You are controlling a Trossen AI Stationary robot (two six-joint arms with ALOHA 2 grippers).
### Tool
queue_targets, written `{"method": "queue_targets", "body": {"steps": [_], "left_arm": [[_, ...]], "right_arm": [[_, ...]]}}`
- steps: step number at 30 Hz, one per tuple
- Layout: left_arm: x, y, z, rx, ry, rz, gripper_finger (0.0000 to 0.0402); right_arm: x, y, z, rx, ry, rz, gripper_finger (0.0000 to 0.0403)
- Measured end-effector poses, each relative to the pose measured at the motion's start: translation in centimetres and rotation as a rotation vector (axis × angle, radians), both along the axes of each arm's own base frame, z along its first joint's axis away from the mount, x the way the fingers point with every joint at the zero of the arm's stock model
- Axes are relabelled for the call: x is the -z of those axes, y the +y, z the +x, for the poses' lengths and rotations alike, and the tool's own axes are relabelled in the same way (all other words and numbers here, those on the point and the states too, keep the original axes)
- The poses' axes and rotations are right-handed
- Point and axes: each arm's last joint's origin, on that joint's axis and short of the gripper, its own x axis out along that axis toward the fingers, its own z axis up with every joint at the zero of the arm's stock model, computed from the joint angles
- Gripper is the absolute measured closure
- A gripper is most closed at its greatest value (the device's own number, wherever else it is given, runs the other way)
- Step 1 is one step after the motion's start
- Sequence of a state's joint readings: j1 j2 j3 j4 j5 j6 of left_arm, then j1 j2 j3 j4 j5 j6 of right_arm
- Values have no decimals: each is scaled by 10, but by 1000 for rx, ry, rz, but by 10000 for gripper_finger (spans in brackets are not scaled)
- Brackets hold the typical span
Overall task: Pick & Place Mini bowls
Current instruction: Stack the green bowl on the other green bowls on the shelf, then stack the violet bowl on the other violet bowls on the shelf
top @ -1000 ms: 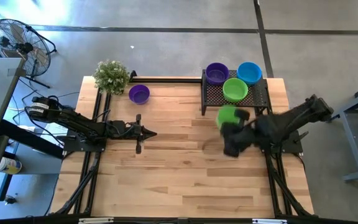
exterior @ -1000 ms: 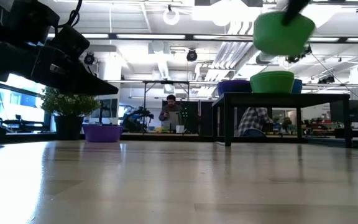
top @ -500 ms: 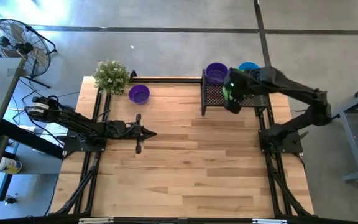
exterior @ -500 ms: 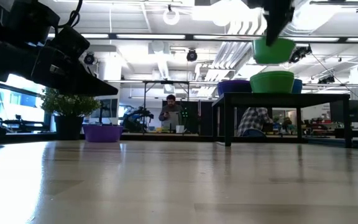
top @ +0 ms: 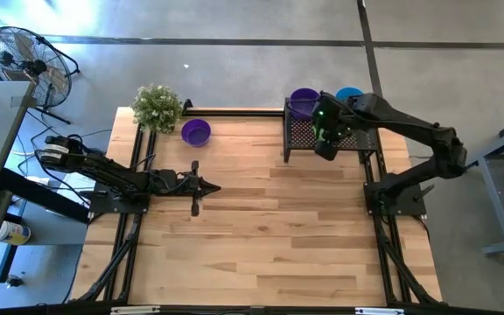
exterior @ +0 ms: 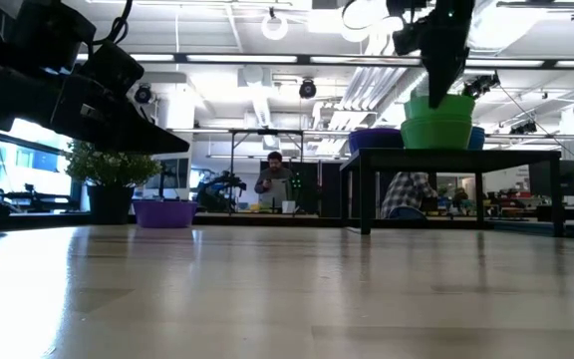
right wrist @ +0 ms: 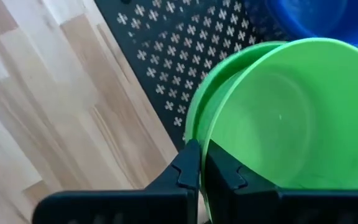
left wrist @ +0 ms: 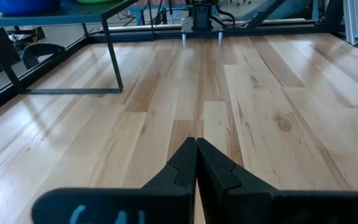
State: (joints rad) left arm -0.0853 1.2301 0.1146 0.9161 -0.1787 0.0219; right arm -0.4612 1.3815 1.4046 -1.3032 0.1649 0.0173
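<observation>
My right gripper (right wrist: 201, 163) is over the black mesh tray (right wrist: 166, 50), shut on a green mini bowl (right wrist: 291, 118). That bowl sits nested in a second green bowl (right wrist: 190, 121) on the tray; the low view shows the pair stacked (exterior: 436, 120). A purple bowl (top: 304, 101) and a blue bowl (top: 350, 93) also stand on the tray. Another purple bowl (top: 196, 132) rests on the table near the plant. My left gripper (top: 201, 186) waits shut at the table's left middle. My right gripper pinches the upper green bowl by its rim (right wrist: 205, 140) on the side toward the table's near edge, with the wall between the two fingers. The fingers come from above, pointing down. The bowl sits upright, nested in the lower green bowl on the tray.
The raised mesh tray (top: 361, 138) stands on thin legs at the table's far right. A leafy potted plant (top: 157, 107) is at the far left corner. Bare wood (top: 269, 236) stretches across the middle and near side. People and desks show in the room beyond.
My right gripper carried the green bowl from above the table just in front of the tray toward the far edge, over the tray. It then came down, setting the bowl into the other green bowl. It stays shut on the rim.
</observation>
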Motion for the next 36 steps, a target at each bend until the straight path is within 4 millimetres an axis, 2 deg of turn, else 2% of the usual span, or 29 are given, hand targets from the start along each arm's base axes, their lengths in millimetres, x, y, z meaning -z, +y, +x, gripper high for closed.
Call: {"method": "queue_targets", "body": {"steps": [5, 9, 17, 21, 25, 31, 36], "left_arm": [[0, 0, 0, 0, 0, 0, 401], [0, 0, 0, 0, 1, 0, 401], [1, 0, 0, 1, 5, 0, 401], [1, 0, 0, 1, 7, 0, 401], [1, 0, 0, 1, 7, 0, 401], [1, 1, 0, -42, 14, -4, 401], [3, 5, -2, -183, 27, 0, 401]], "right_arm": [[10, -2, 2, -17, 7, -5, 392], [12, -4, 4, -35, 3, -31, 369], [-4, -2, 3, -38, -50, -69, 303], [-13, 2, -2, -30, -87, -84, 292], [-16, 4, -6, -17, -101, -76, 316], [-26, 17, -8, -82, -186, -145, 393], [-18, 35, -16, -162, -382, -221, 386]]}}
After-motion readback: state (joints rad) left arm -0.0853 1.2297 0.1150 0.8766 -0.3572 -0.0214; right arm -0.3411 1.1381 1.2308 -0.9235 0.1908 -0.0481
